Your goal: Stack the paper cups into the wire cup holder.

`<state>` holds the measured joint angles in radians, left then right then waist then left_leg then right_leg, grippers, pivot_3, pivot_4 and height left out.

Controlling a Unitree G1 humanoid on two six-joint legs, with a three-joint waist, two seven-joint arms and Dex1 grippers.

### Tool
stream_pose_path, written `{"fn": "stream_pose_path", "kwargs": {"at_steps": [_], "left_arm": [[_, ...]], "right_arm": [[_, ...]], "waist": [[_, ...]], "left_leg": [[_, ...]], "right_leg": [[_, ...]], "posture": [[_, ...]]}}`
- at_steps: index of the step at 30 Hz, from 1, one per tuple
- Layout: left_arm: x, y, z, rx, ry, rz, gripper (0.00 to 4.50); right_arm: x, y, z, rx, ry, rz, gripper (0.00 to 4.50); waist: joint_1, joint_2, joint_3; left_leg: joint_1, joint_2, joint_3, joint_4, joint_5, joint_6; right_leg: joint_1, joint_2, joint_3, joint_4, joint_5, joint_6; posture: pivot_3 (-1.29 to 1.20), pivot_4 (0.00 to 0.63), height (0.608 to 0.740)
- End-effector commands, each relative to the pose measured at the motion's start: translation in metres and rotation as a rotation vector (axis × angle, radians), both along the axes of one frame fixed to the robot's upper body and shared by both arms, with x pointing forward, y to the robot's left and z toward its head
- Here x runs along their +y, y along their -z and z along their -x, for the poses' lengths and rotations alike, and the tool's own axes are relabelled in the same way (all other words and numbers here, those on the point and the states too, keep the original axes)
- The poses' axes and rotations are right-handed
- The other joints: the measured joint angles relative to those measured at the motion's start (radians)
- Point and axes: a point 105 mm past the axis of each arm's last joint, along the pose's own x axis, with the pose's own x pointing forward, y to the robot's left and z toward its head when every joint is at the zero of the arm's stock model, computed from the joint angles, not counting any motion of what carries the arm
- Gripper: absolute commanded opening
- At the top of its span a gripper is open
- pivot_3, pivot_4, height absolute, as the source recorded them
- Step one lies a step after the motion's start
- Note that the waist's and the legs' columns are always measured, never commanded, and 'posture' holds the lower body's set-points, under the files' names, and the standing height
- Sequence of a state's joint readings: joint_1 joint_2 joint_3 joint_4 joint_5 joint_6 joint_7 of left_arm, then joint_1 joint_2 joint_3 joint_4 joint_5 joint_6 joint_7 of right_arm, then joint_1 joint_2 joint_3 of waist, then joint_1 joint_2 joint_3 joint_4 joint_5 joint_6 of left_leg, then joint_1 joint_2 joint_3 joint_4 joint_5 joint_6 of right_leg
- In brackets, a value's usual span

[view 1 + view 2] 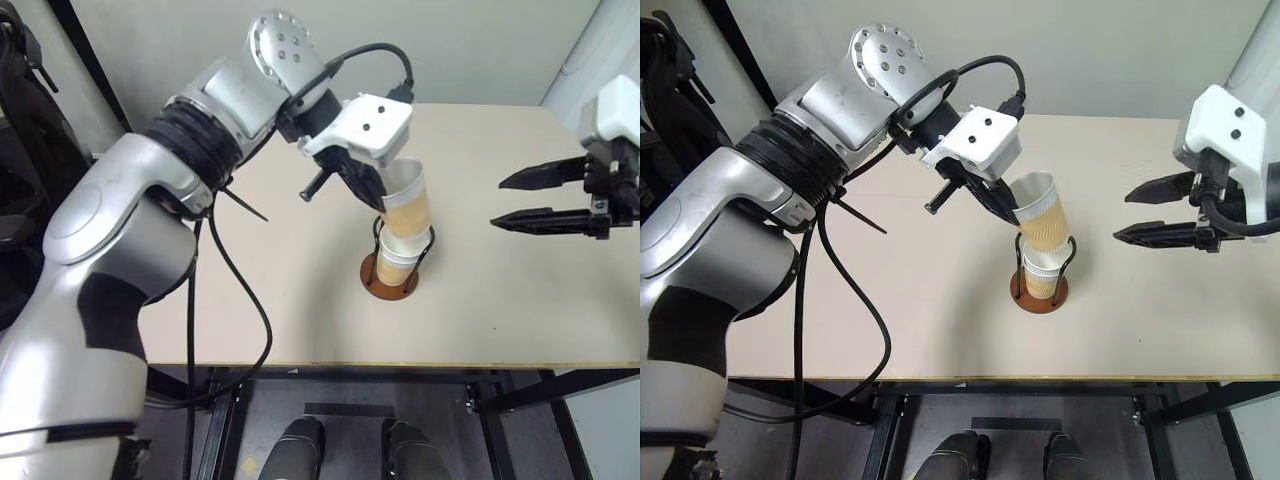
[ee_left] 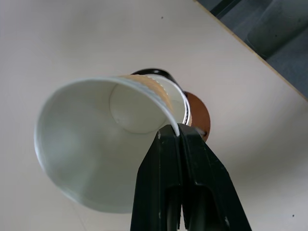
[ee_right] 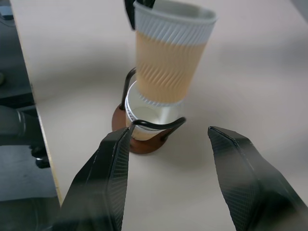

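We take the wire cup holder (image 1: 1039, 285) as our landmark: a round reddish-brown base carrying two thin black wire loops that stand upright, set on the pale table (image 1: 300, 310) nearer its front edge than its back. Inside the loops sits a stack of nested paper cups (image 1: 1040, 272), upright, white at the rim and tan lower down. Directly above it we see another paper cup (image 1: 1041, 214), tilted, its bottom lowered into the mouth of the seated stack and its open rim leaning away towards the left arm. We count at least three cups in all, one holder and two grippers.

The left gripper (image 1: 372, 192) reaches this upper cup from above and to the left of the holder; its two black fingers are pressed together on the cup's rim wall. The left wrist view shows what the head views do not: the white interior of the held cup, its round floor, and the fingers (image 2: 166, 163) pinching the thin rim, with a sliver of the holder's brown base beyond.

The right gripper (image 1: 510, 200) hovers to the right of the holder, well apart from it, its fingers spread and holding nothing. The right wrist view adds the ribbed texture of the tan band on the upper cup, the white inside of the seated stack, and one wire loop curving across that stack's front.
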<state>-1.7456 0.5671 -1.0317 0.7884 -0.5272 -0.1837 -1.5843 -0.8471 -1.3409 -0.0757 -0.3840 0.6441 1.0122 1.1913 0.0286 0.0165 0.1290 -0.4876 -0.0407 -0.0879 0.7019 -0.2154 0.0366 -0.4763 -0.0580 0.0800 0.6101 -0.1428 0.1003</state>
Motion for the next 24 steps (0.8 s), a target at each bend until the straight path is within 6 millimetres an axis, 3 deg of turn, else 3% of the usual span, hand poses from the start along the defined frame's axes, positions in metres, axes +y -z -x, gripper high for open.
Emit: {"fn": "stream_pose_path", "kwargs": {"at_steps": [1,7,24], "left_arm": [[-0.004,-0.009,0.008,-0.028,0.058,-0.025,0.04],[-0.005,-0.002,0.004,-0.062,0.07,-0.057,0.04],[-0.008,0.012,-0.004,-0.106,0.093,-0.11,0.04]], "right_arm": [[-0.003,-0.023,0.005,-0.1,0.008,0.009,2.66],[-0.007,-0.039,0.005,-0.161,0.025,0.016,2.66],[-0.004,-0.037,0.008,-0.152,0.026,0.021,2.66]], "waist": [[0.0,0.0,0.0],[0.002,0.0,0.0],[0.003,0.0,0.0]], "left_leg": [[0.0,0.0,0.0,0.0,0.0,0.0],[0.0,0.0,0.0,0.001,0.001,0.001],[0.0,0.0,0.0,0.001,0.0,0.001]], "right_leg": [[0.0,0.001,0.0,0.0,0.0,0.0],[0.001,0.0,0.001,0.0,0.001,0.001],[0.001,-0.001,0.0,-0.001,0.002,0.004]], "posture": [[0.0,0.15,0.74],[0.0,0.15,0.74],[0.0,0.15,0.74]]}}
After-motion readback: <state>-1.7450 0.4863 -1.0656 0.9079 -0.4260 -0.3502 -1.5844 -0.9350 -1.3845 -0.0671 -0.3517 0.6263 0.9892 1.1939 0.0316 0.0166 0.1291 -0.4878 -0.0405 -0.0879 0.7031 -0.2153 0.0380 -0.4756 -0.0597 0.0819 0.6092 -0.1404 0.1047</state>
